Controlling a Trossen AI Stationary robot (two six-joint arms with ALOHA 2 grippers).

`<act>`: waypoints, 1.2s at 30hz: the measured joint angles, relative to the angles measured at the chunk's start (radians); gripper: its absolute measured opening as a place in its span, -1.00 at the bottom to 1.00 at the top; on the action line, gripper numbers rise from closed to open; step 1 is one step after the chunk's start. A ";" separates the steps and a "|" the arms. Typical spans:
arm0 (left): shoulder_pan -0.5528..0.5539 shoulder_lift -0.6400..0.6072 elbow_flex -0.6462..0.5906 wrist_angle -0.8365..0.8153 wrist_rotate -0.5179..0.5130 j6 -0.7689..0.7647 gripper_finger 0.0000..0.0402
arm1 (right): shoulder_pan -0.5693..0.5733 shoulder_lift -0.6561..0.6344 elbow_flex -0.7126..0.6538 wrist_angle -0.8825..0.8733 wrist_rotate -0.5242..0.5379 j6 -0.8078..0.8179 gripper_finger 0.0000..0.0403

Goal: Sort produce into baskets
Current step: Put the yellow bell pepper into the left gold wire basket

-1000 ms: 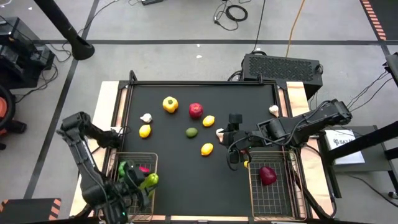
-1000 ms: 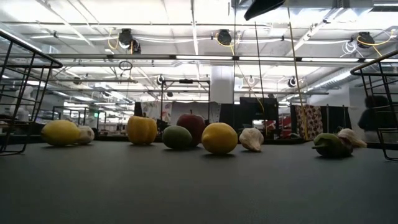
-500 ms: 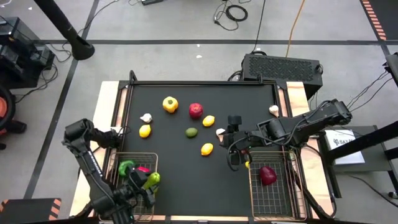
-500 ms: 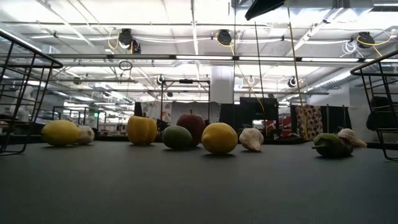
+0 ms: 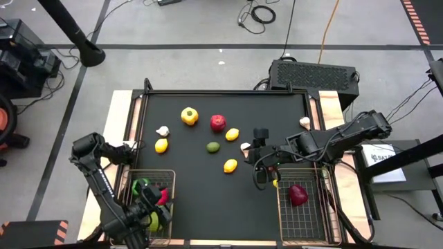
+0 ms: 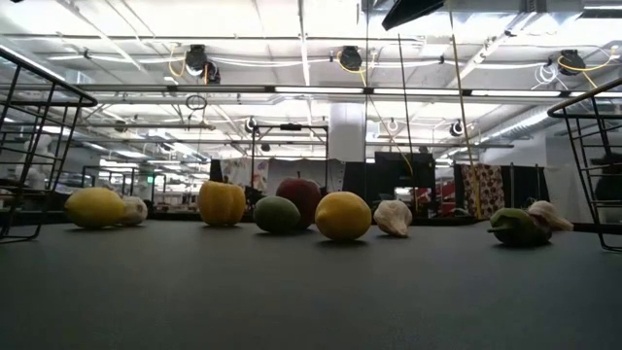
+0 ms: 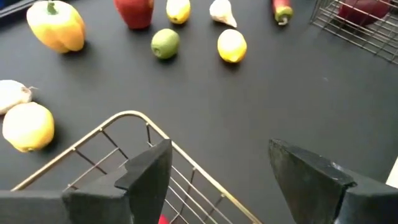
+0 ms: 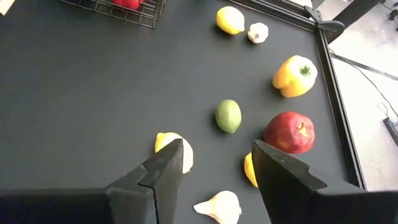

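Observation:
My left gripper [image 7: 217,149] hangs open over the left basket [image 5: 154,171], above its gold rim [image 7: 134,115], with nothing between the fingers. In that basket lie a green pepper [image 5: 140,185], a pink-red piece [image 5: 163,194] and a yellow-green pepper [image 5: 154,221]. My right gripper [image 8: 216,149] stands open above the mat beside the right basket [image 5: 285,214], over a lemon [image 8: 174,148] and a garlic bulb [image 8: 219,208]. The right basket holds a red piece [image 5: 297,195]. On the mat rest a yellow pepper [image 5: 189,116], a red apple [image 5: 217,122], a lime [image 5: 213,146] and several more pieces.
Lemons [image 5: 161,145] [image 5: 232,134] [image 5: 230,166] and garlic [image 5: 163,131] [image 5: 244,146] lie about the mat's middle. A chili [image 7: 281,9] lies by the right basket's corner. One garlic bulb [image 5: 304,122] sits on the table's right border. Bare mat lies between the baskets near the front edge.
My left gripper has tipped downward and sunk a little over the left basket and has let go of the yellow-green pepper. The pepper has dropped from the fingers by the basket's right rim to the basket's near part.

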 joint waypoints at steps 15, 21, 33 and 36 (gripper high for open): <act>0.116 -0.039 0.001 -0.091 -0.139 0.064 0.36 | -0.025 0.072 0.001 0.061 0.004 -0.094 -0.09; 0.252 -0.142 0.003 -0.093 -0.172 0.308 0.37 | -0.172 0.107 0.001 0.171 -0.022 -0.269 -0.09; 0.365 -0.279 0.003 -0.095 -0.458 0.643 0.37 | -0.592 0.208 0.002 0.576 -0.341 -0.378 -0.09; 0.381 -0.278 0.003 -0.095 -0.487 0.694 0.37 | -0.640 0.283 0.039 0.596 -0.394 -0.359 -0.09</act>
